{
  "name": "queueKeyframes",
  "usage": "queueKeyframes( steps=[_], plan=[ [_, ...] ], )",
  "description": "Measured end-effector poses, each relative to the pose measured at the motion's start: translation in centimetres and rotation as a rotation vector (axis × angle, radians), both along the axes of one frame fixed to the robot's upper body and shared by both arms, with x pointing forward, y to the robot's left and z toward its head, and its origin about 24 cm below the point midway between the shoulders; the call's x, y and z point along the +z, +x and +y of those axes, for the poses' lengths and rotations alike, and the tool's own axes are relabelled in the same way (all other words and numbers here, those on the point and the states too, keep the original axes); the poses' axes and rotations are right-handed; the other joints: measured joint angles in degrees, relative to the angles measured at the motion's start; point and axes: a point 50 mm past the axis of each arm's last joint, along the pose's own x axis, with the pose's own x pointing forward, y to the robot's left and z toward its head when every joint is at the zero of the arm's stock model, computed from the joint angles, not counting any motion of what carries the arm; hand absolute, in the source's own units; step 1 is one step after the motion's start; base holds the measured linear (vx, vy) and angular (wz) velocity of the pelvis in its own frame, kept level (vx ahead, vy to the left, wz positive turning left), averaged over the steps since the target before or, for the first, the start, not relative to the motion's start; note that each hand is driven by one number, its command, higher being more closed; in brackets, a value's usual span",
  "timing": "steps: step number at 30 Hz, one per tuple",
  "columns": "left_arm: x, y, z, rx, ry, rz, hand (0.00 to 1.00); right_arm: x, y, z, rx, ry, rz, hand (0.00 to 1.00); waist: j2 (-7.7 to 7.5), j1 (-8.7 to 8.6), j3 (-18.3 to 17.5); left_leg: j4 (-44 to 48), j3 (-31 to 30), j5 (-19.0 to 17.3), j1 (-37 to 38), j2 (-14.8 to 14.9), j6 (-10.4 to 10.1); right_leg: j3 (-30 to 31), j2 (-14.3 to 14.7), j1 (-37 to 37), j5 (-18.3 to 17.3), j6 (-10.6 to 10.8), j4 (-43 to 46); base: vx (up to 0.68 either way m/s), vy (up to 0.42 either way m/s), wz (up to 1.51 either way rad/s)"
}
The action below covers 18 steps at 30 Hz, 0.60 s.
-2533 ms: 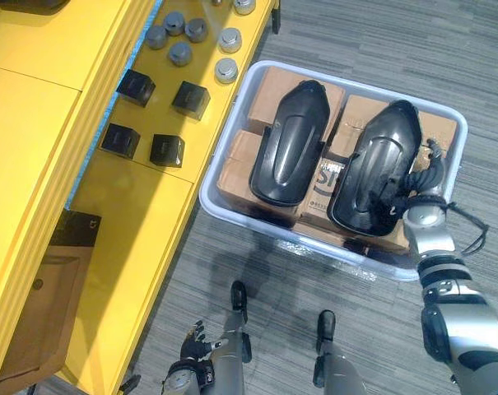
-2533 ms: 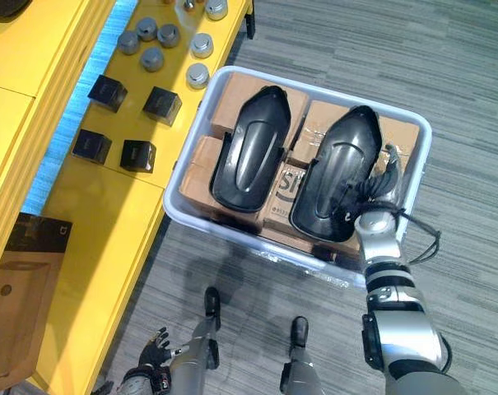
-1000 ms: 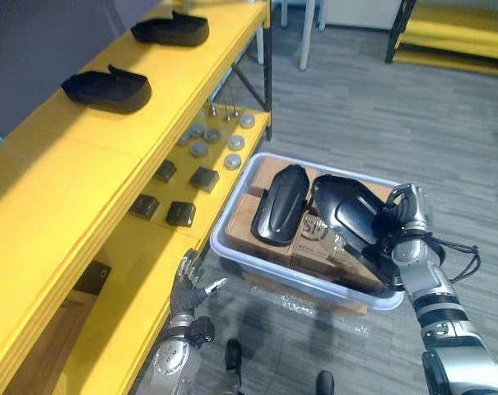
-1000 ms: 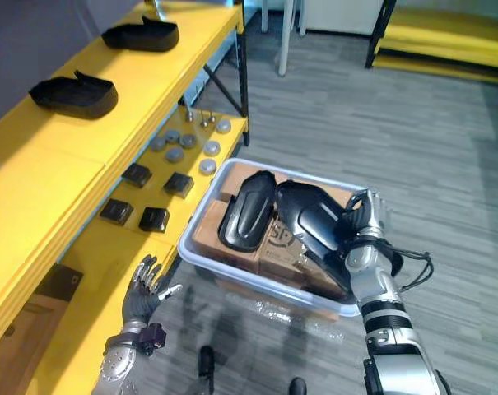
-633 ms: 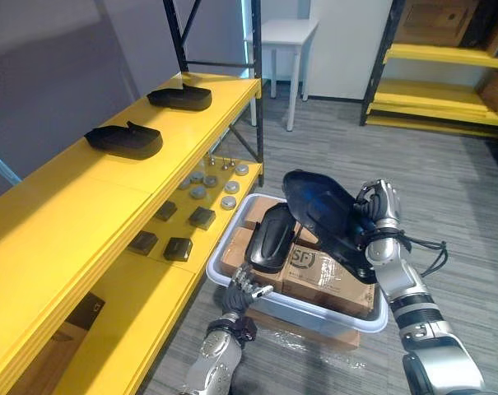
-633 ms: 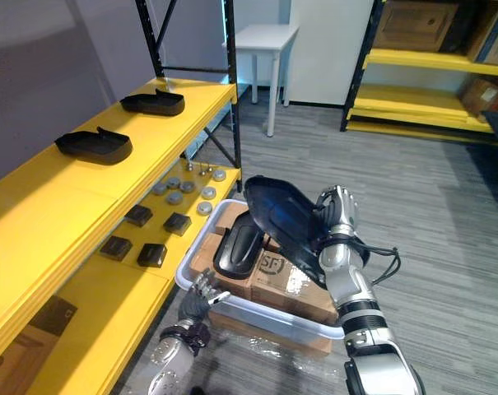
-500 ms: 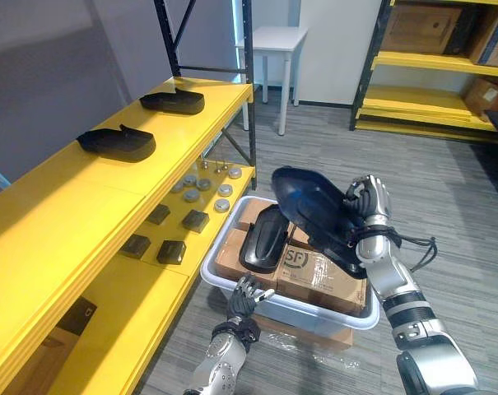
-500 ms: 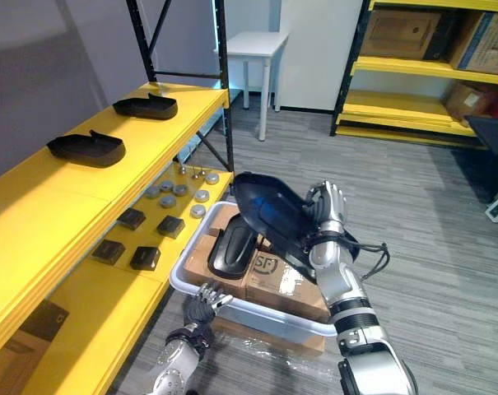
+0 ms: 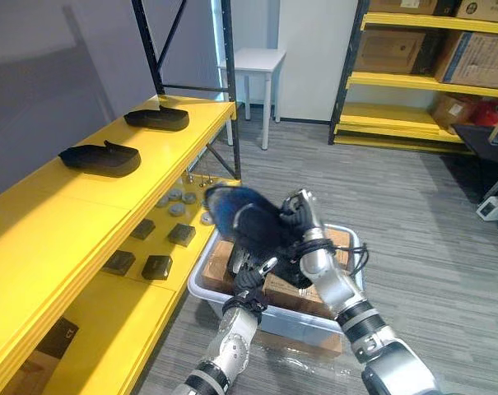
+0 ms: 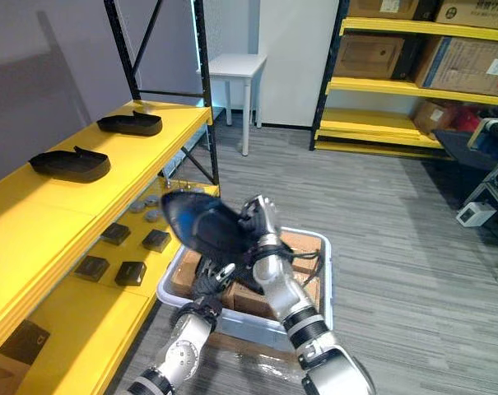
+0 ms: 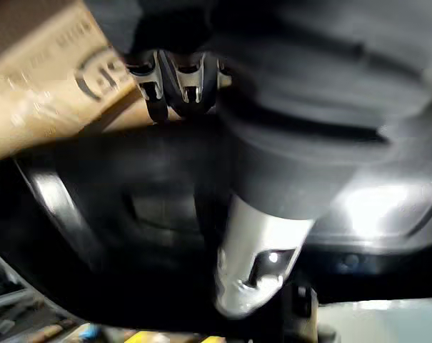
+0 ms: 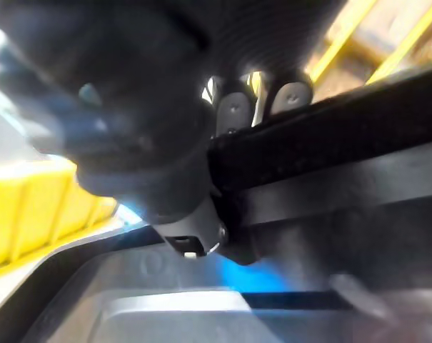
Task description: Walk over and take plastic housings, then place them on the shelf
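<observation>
Held housing [image 9: 240, 224]: a black, glossy, rounded plastic shell, raised clear above the bin [image 9: 281, 325] and tilted towards the shelf side.
Right hand [image 9: 304, 234]: above the bin, fingers curled over the shell's rim.
Left hand [image 9: 250, 284]: at the bin's near corner under the shell, fingers loosely straight; contact unclear.
Bin: pale plastic, holding brown cardboard boxes [image 10: 300, 243].
Beside the bin: a yellow shelf [image 9: 59, 214] with a black upright [image 9: 227, 74].
Top board: two matching housings [image 9: 100, 156] [image 9: 158, 118].
Lower board: black blocks [image 9: 155, 267] and grey round caps [image 9: 176, 209].
</observation>
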Motion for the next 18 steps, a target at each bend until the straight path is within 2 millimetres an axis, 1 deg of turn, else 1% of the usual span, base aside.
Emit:
queueKeyframes(
  steps=[2, 4, 5, 8, 10, 12, 14, 16, 18],
  plan=[
    [0.1, 0.1, 0.4, 0.045, -0.042, -0.001, 0.0, -0.1, -0.2, 0.1, 0.015, 0.025, -0.003, 1.0, -0.07, 0.02, -0.04, 0.0, 0.01, -0.16, 0.48, -0.01, -0.2, 0.0, -0.02, 0.47, -0.01, 0.0, 0.0, -0.01, 0.016, 0.0],
    [0.1, 0.1, 0.6, 0.068, -0.041, 0.008, 0.0, -0.3, -0.5, 0.1, 0.02, 0.05, -0.003, 1.0, -0.24, 0.02, -0.17, -0.02, 0.12, -0.26, 0.92, 0.03, -0.3, 0.08, -0.02, 0.71, -0.02, 0.0, -0.01, -0.02, 0.011, -0.02],
    [0.1, 0.1, 0.6, 0.082, -0.04, 0.018, 1.0, -0.5, -0.7, 0.0, 0.018, 0.057, -0.003, 1.0, -0.41, -0.05, -0.34, -0.02, 0.16, -0.45, 1.1, 0.08, -0.53, 0.12, -0.02, 0.69, -0.03, 0.0, -0.02, -0.04, 0.022, -0.03],
    [0.0, 0.1, 0.7, 0.122, -0.038, 0.048, 1.0, -0.8, -0.9, 0.2, 0.023, 0.061, 0.004, 1.0, -0.77, -0.19, -0.61, -0.02, 0.32, -0.88, 1.11, 0.25, -1.09, 0.23, 0.02, 0.59, -0.03, 0.0, -0.02, -0.03, 0.022, -0.03],
    [0.0, 0.1, 0.8, 0.159, -0.032, 0.076, 1.0, -1.1, -1.5, 0.2, 0.026, 0.085, 0.003, 1.0, -1.11, -0.13, -0.84, -0.02, 0.36, -0.9, 1.15, 0.34, -1.12, 0.27, 0.15, 0.55, -0.03, 0.0, -0.02, 0.0, 0.004, -0.02],
    [0.1, 0.3, 1.8, 0.239, 0.025, 0.087, 1.0, -1.7, -2.0, 0.5, 0.048, 0.112, 0.011, 1.0, -1.3, -0.3, -1.03, -0.01, 0.64, -0.96, 1.34, 0.44, -1.2, 0.58, 0.28, 0.51, -0.03, -0.01, -0.02, 0.0, 0.006, -0.06],
    [0.1, 0.4, 2.6, 0.293, 0.065, 0.092, 1.0, -2.2, -2.3, 0.6, 0.053, 0.128, 0.033, 1.0, -1.39, -0.05, -1.08, 0.0, 1.68, -1.09, 1.95, 0.58, -1.37, 1.46, 0.31, 0.53, -0.02, -0.02, 0.0, 0.01, 0.012, -0.18],
    [0.2, 0.4, 3.1, 0.327, 0.108, 0.091, 1.0, -2.6, -2.6, 0.7, 0.065, 0.147, 0.038, 1.0, -1.58, -0.29, -1.31, 0.0, 1.9, -1.07, 2.12, 0.6, -1.34, 1.69, 0.3, 0.53, -0.01, -0.03, -0.02, 0.01, 0.012, -0.13],
    [0.3, 0.4, 3.2, 0.334, 0.139, 0.077, 1.0, -2.7, -2.9, 0.5, 0.068, 0.18, 0.039, 1.0, -1.92, -0.44, -1.52, 0.01, 1.92, -1.05, 2.13, 0.66, -1.32, 1.7, 0.34, 0.52, -0.01, -0.04, -0.07, 0.0, 0.0, 0.0]
  ],
)
